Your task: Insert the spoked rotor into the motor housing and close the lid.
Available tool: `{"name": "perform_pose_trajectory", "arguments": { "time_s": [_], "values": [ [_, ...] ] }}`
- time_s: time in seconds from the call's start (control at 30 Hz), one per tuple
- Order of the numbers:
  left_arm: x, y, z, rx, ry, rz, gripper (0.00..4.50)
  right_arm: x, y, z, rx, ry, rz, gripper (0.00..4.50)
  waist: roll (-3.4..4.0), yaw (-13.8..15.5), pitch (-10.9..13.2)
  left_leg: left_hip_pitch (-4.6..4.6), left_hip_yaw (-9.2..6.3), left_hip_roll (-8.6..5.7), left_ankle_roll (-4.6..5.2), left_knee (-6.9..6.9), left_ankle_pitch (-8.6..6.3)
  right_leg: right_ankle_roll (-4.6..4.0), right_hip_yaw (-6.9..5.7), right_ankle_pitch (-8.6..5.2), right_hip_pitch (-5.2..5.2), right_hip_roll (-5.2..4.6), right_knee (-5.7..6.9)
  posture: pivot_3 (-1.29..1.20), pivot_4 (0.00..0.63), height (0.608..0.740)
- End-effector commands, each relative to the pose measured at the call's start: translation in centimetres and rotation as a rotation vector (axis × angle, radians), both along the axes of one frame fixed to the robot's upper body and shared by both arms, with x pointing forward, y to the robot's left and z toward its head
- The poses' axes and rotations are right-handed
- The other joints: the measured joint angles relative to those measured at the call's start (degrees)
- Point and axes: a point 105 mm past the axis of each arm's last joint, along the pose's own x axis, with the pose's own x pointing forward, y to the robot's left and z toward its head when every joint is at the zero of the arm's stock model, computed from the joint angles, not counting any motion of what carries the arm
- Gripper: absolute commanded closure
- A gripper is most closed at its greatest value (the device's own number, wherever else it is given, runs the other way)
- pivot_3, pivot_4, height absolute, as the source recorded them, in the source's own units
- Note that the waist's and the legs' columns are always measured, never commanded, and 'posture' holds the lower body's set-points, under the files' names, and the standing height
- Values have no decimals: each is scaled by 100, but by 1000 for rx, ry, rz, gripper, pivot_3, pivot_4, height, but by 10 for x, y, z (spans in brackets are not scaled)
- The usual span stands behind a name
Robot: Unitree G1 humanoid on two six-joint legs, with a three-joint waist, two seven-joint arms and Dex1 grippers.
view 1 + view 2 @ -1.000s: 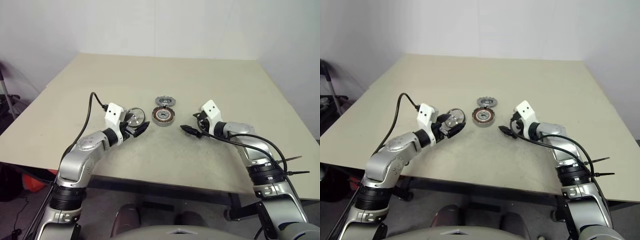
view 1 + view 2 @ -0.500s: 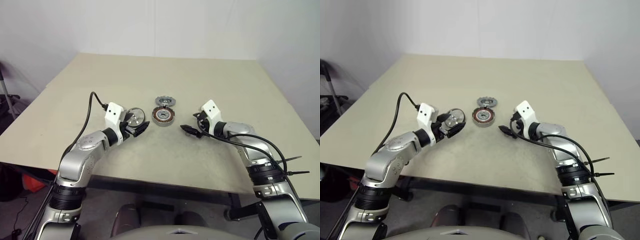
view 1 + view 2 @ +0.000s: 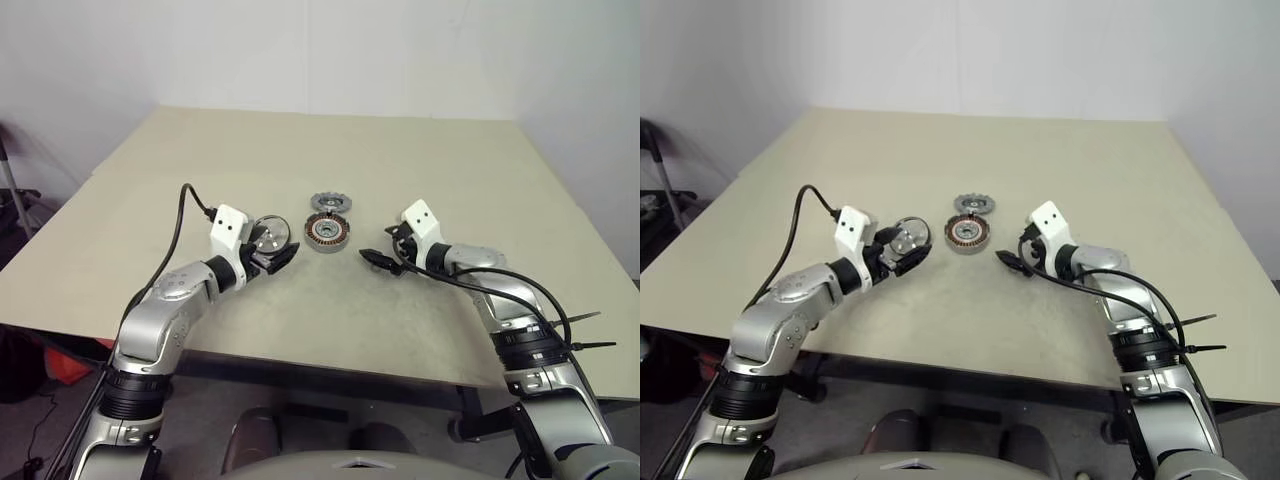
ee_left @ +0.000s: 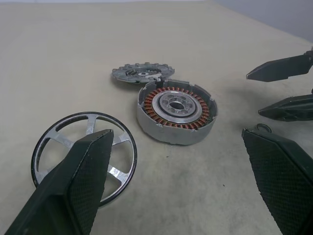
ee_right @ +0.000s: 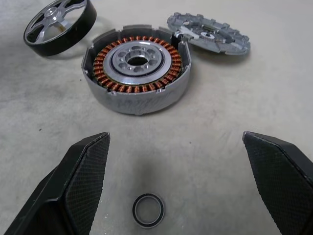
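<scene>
nothing seated yet: rotor (image 4: 83,152) tilted on desk (image 3: 330,150) at 9 o'clock of housing (image 4: 176,110), lid (image 4: 142,74) leaning on its rim at 12. left pincer (image 4: 186,191) wide, empty, over rotor; right pincer (image 5: 186,183) wide, empty. could pinch one thin rim and tip rotor, or nudge housing into lid; small ring (image 5: 148,210) underneath might get swept off. no change from earlier frame.

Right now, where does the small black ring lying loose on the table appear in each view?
Left eye: not discernible.
Right eye: not discernible.
Left wrist: small black ring at the right, beside the round silver motor housing with copper windings.
Right wrist: bottom centre, nearer the camera than that housing, the shared landmark.
</scene>
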Motion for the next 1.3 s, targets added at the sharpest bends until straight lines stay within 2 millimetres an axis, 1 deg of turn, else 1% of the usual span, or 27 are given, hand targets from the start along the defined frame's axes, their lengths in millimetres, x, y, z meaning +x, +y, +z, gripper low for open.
{"name": "perform_pose_trajectory", "arguments": {
  "time_s": [0.03, 0.13, 0.33, 0.43, 0.6, 0.63, 0.67, 0.83, 1.1, 1.27, 1.3],
  "values": [
    [-3, -4, 10, -1, -46, -16, 47, -2, 4, 13, 9, -45, 23, 0, 0, 0, 0, 0, 0, 0, 0, 0, 0, 0, 0, 0, 0, 0, 0, 0, 0, 740],
    [-2, -3, 10, -1, -45, -17, 47, -6, 2, 7, 0, -33, 24, 0, 0, 2, 0, -1, 0, 0, 0, 0, 0, 0, 0, 0, 0, 0, 0, 0, 0, 740],
    [-1, -2, 11, 5, -43, -21, 47, -14, -3, -10, -15, 13, 5, 0, 0, 0, 0, 3, 0, 0, 0, 0, 0, 0, 0, 0, 3, 0, 0, 0, 0, 740],
    [-1, -4, 8, 13, -37, -32, 47, -14, -11, -22, -24, 39, -32, 0, 0, 0, 0, 4, 0, 0, 0, 0, 0, 0, 0, 0, 3, 0, 0, 0, 0, 740],
    [3, -3, 12, 15, -51, -32, 47, -11, -16, -28, -31, 51, -62, 0, 0, -1, 0, 9, 0, 1, -1, 0, 0, 0, 0, 0, 8, 0, 0, 0, 0, 740],
    [4, -3, 12, 16, -53, -32, 0, -10, -17, -29, -33, 52, -68, 413, 0, -2, 0, 12, 0, 0, -1, 0, 0, 0, 0, 0, 12, 0, 0, 0, 0, 740],
    [4, -3, 13, 16, -54, -32, 0, -9, -17, -29, -34, 52, -70, 638, -1, -2, 0, 15, 0, -1, -1, 0, 0, 0, 1, 0, 15, -1, 0, 0, 0, 740],
    [5, -3, 13, 15, -57, -27, 0, -9, -19, -32, -45, 58, -67, 2279, -1, -1, -1, 21, 0, 0, -1, 0, 0, 0, 1, 0, 21, 0, -1, 0, 0, 740],
    [7, 0, 14, 18, -62, -16, 0, -6, -19, -31, -35, 59, -74, 2279, -1, -2, -1, 25, 0, 0, -1, 0, 0, 0, 1, 0, 24, 0, 0, 0, 0, 740],
    [5, 0, 12, 16, -56, -16, 0, -3, -21, -25, -37, 45, -79, 3796, -1, -4, -1, 28, 0, 1, -2, 0, 1, 0, 1, 0, 27, 0, 0, 0, 0, 740],
    [4, 0, 11, 16, -54, -16, 0, -2, -23, -24, -38, 42, -83, 3796, -1, -6, -1, 27, 0, 1, -1, 0, 0, -1, 1, 0, 26, 0, 0, 0, 0, 740]
  ]
}}
